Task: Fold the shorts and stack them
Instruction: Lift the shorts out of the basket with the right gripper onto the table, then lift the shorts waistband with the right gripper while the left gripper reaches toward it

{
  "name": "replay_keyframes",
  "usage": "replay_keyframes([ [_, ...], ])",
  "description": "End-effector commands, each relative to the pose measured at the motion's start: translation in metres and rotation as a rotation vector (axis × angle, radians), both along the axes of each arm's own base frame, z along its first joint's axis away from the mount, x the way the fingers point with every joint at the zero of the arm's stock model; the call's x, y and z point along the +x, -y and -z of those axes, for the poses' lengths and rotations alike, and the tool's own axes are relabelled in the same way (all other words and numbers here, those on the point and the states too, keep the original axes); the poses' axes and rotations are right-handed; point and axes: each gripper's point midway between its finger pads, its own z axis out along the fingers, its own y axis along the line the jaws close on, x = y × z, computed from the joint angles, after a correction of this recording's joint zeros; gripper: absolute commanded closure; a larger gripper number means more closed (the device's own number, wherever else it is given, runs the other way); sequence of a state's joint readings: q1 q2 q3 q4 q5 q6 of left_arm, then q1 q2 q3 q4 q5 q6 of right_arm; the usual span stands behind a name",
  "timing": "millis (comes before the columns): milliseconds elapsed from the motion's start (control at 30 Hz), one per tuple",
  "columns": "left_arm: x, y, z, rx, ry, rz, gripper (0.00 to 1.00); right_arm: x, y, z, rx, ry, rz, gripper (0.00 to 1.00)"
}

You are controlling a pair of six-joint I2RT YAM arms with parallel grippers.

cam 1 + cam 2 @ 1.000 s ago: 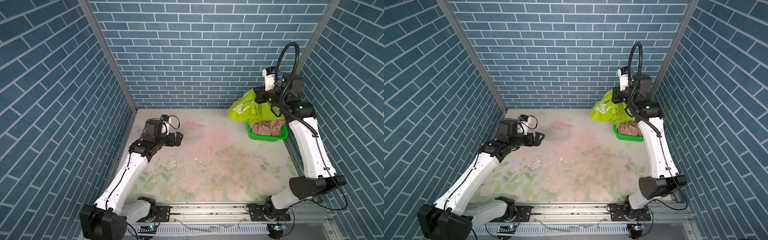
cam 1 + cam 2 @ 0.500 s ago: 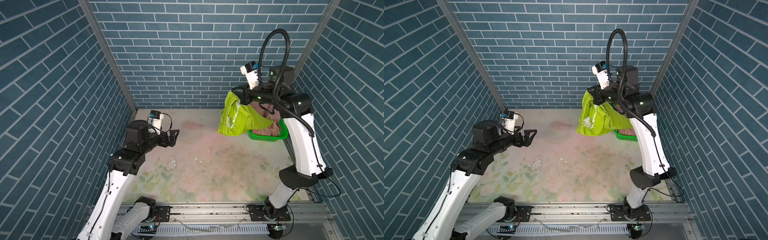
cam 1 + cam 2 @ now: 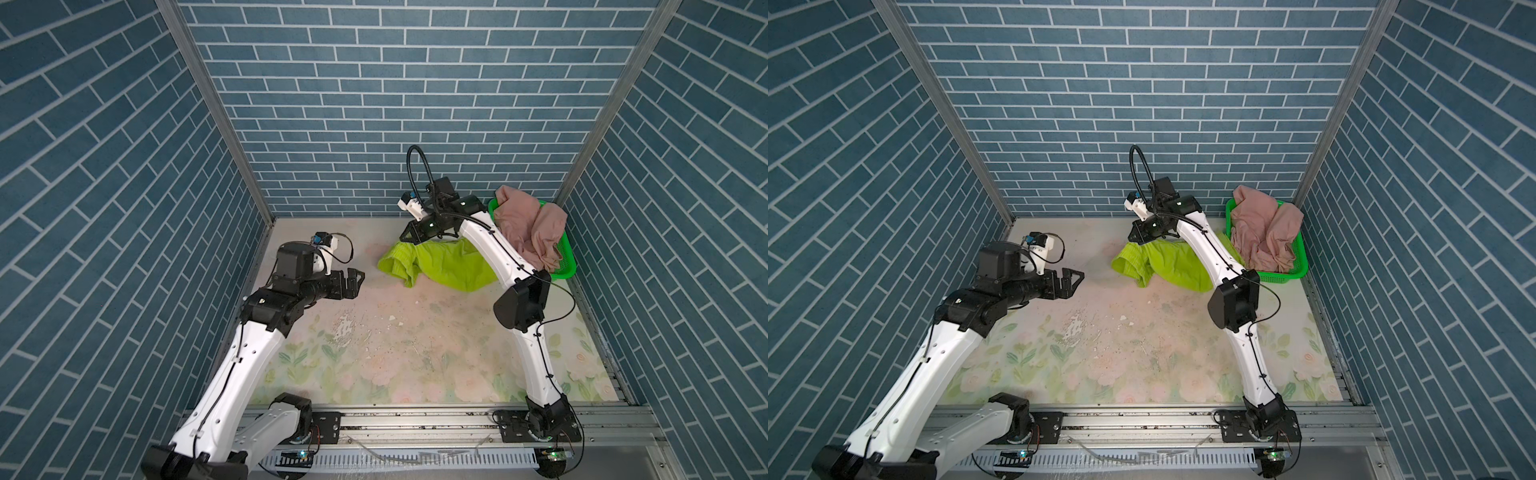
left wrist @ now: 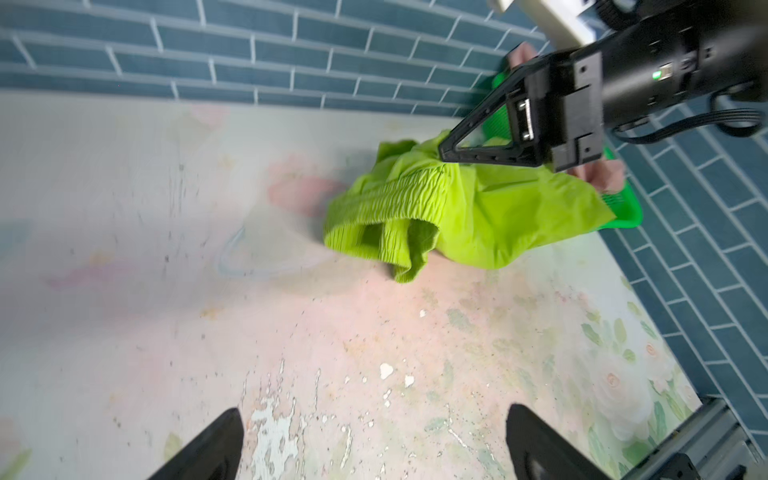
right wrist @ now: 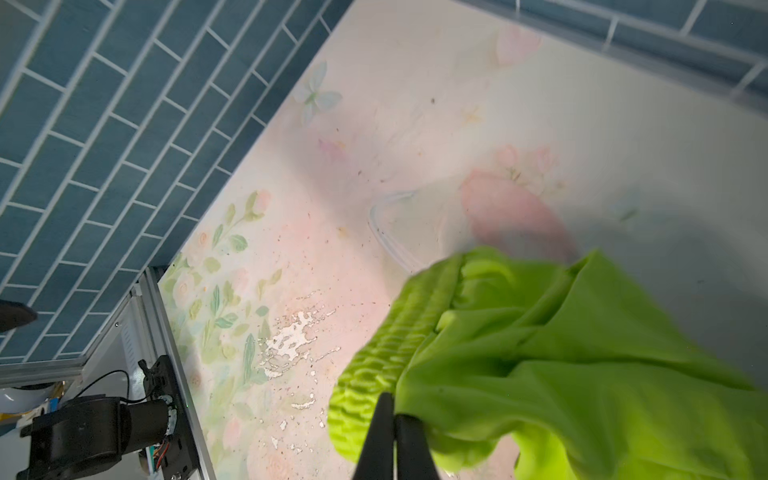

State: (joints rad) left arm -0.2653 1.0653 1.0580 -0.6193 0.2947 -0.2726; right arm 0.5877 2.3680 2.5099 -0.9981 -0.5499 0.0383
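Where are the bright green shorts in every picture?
Top view: shorts at the back of the mat.
Top view: shorts, same place.
Left wrist: shorts near the back wall.
Right wrist: shorts close up, large.
Shared landmark: flaked white patch.

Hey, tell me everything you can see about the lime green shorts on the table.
The lime-green shorts are thin, soft fabric with a ribbed, gathered elastic waistband. They lie unfolded and crumpled on the floral table, toward its back, waistband bunched toward the middle, smoother cloth spreading toward the green basket. The right gripper is at the top of the heap, jaws nearly together; whether they pinch the fabric is unclear.
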Motion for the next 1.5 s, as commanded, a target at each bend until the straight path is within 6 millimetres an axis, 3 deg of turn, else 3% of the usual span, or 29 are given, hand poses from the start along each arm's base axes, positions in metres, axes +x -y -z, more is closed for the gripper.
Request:
replay_keyframes([
  [0, 0.011, -0.006, 0.038, -0.007, -0.11, -0.111, 0.0, 0.006, -0.007, -0.019, 0.026, 0.105, -0.024, 0.55],
  [33, 0.013, -0.007, 0.043, -0.006, -0.116, -0.12, 0.0, 0.008, -0.004, -0.02, 0.004, 0.129, -0.018, 0.48],
  [167, 0.023, -0.01, 0.044, 0.017, -0.113, -0.142, 0.0, 0.004, 0.019, -0.037, -0.066, 0.265, 0.011, 0.39],
  [200, 0.026, -0.011, 0.044, 0.02, -0.11, -0.146, 0.0, -0.001, 0.03, -0.048, -0.078, 0.328, 0.036, 0.37],
  [300, 0.034, -0.011, 0.043, 0.015, -0.111, -0.151, 0.0, -0.024, 0.052, -0.052, -0.107, 0.453, 0.062, 0.35],
  [400, 0.042, -0.012, 0.044, 0.016, -0.121, -0.151, 0.0, -0.063, 0.068, -0.023, -0.173, 0.518, 0.042, 0.34],
  [500, 0.049, -0.016, 0.044, 0.018, -0.129, -0.156, 0.0, -0.103, 0.079, 0.032, -0.224, 0.468, 0.013, 0.34],
  [600, 0.053, -0.021, 0.043, 0.017, -0.13, -0.16, 0.0, -0.125, 0.085, 0.073, -0.243, 0.413, 0.056, 0.34],
  [667, 0.054, -0.022, 0.043, 0.017, -0.129, -0.161, 0.0, -0.13, 0.081, 0.088, -0.226, 0.387, 0.082, 0.34],
  [733, 0.055, -0.02, 0.042, 0.012, -0.127, -0.153, 0.0, -0.129, 0.076, 0.103, -0.215, 0.383, 0.1, 0.34],
  [900, 0.05, -0.016, 0.045, -0.008, -0.137, -0.135, 0.0, -0.094, 0.063, 0.127, -0.216, 0.461, 0.187, 0.33],
  [1100, 0.036, -0.02, 0.05, -0.002, -0.142, -0.141, 0.0, -0.06, 0.044, 0.134, -0.192, 0.501, 0.228, 0.33],
  [1267, 0.026, -0.028, 0.057, 0.036, -0.159, -0.157, 0.0, -0.03, 0.047, 0.144, -0.221, 0.526, 0.3, 0.36],
  [1367, 0.024, -0.03, 0.058, 0.041, -0.157, -0.158, 0.0, -0.022, 0.044, 0.149, -0.238, 0.507, 0.283, 0.55],
  [1433, 0.024, -0.032, 0.058, 0.043, -0.157, -0.162, 0.0, -0.022, 0.042, 0.15, -0.249, 0.495, 0.259, 0.76],
  [1467, 0.025, -0.032, 0.057, 0.042, -0.156, -0.165, 0.0, -0.025, 0.041, 0.148, -0.254, 0.479, 0.246, 0.93],
])
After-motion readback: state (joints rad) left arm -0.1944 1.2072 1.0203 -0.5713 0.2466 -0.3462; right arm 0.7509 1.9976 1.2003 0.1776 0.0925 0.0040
